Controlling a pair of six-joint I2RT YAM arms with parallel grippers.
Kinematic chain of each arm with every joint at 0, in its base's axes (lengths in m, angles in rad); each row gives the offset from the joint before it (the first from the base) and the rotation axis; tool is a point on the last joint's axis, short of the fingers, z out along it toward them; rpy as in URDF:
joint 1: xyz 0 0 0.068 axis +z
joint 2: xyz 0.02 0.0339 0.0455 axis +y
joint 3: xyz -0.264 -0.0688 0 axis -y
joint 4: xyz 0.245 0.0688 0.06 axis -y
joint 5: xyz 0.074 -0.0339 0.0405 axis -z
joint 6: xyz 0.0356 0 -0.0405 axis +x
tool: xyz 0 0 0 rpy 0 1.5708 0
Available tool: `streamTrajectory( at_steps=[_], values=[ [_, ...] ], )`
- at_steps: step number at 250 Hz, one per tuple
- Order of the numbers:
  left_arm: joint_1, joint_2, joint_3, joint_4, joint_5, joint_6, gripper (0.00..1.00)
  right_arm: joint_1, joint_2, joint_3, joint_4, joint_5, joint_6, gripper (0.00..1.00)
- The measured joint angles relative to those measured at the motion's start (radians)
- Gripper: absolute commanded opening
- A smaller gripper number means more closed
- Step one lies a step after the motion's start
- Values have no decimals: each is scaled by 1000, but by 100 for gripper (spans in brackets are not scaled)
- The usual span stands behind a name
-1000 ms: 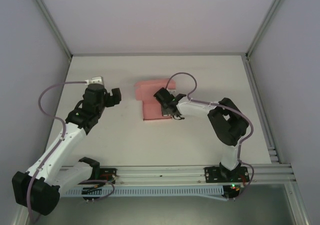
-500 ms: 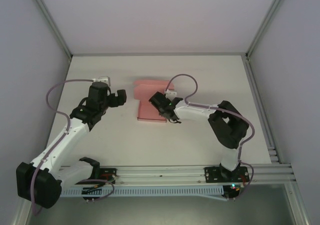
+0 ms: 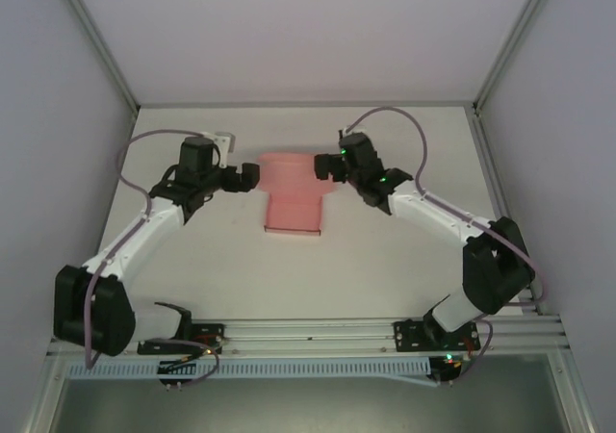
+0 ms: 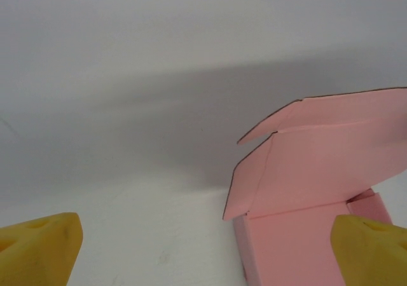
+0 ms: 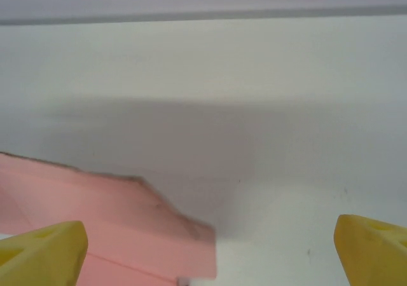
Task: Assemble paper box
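Top external: left hand [image 3: 249,175] and right hand [image 3: 325,167] flank the paper box [image 3: 292,207]. Both gape open, likely to fold its flap [image 4: 324,165].

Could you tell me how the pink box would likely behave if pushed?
The box looks like thin card, so probably light and apt to slide on the smooth table. Its raised flap stands at a crease, so it would likely fold rather than resist.
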Motion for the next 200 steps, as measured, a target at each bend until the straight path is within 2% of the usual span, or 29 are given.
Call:
streamTrajectory(
  at_steps=[20,46,90,113,147,200],
  values=[
    [40,64,15,7,71,45,100,-61,18,5,24,-121,-103,100],
    [89,126,31,35,162,122,100,-81,71,40,11,-249,-241,100],
    [101,250,108,39,278,271,98,-96,168,111,-58,-388,-379,93],
    [101,303,132,35,344,323,90,-102,206,142,-93,-418,-416,87],
    [99,338,142,21,394,352,64,-106,242,164,-125,-441,-441,79],
    [80,365,188,13,420,370,56,-106,253,169,-146,-453,-450,66]
  ],
)
